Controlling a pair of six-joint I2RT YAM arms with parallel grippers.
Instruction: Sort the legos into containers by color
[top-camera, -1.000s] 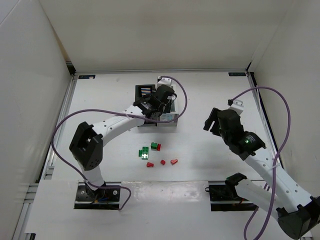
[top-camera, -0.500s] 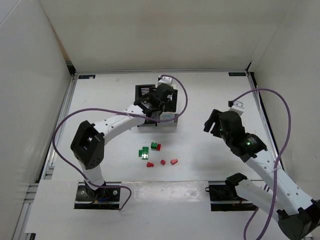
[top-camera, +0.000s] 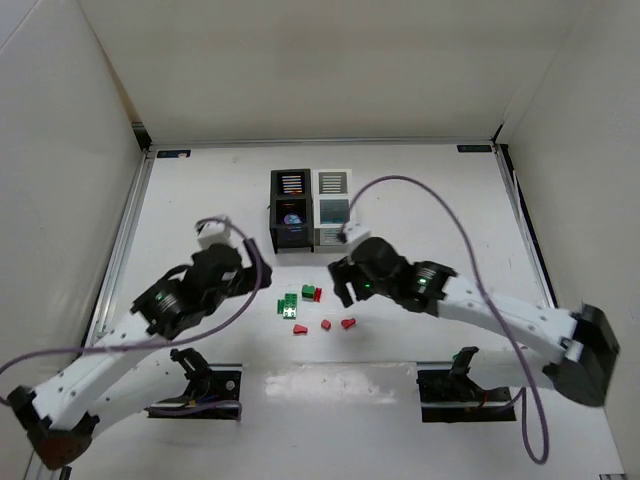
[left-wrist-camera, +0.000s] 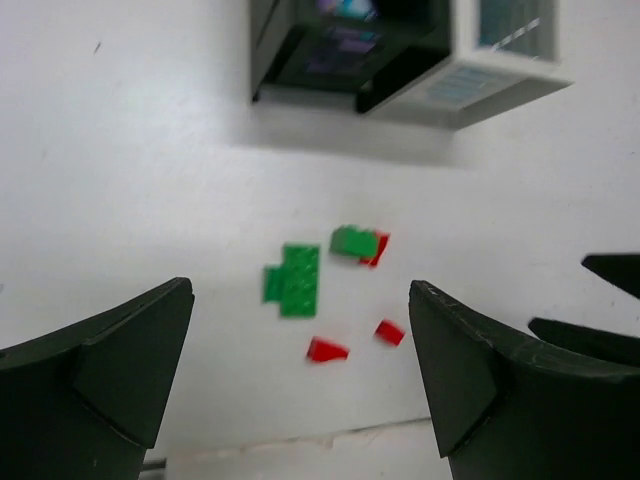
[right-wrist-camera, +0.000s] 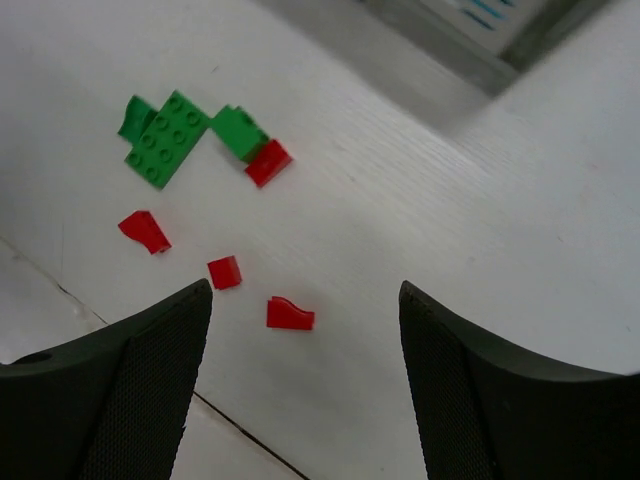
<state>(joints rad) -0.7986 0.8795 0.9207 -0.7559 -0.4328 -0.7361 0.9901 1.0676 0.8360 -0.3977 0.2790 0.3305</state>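
Green and red legos lie loose in mid-table: a green plate (top-camera: 289, 305) (left-wrist-camera: 293, 280) (right-wrist-camera: 165, 138), a green brick (top-camera: 308, 292) (right-wrist-camera: 238, 131) touching a red piece (right-wrist-camera: 268, 162), and three small red pieces (top-camera: 326, 324) (left-wrist-camera: 327, 350) (right-wrist-camera: 290, 315). The containers stand side by side behind them, the black bin (top-camera: 290, 210) (left-wrist-camera: 340, 50) with coloured pieces inside and the white bin (top-camera: 332, 208) (left-wrist-camera: 490, 60). My left gripper (top-camera: 258, 283) (left-wrist-camera: 300, 380) hovers open left of the pile, holding nothing. My right gripper (top-camera: 340, 285) (right-wrist-camera: 305, 380) hangs open just right of the pile, also holding nothing.
White walls enclose the table on three sides. A seam in the table surface (right-wrist-camera: 240, 430) runs just in front of the red pieces. Purple cables (top-camera: 420, 190) loop from both arms. The right gripper's fingers (left-wrist-camera: 600, 300) show at the right edge of the left wrist view.
My left arm has pulled back from the bins to the near left and its jaws have opened wide. My right arm has swung from the right side to the legos.
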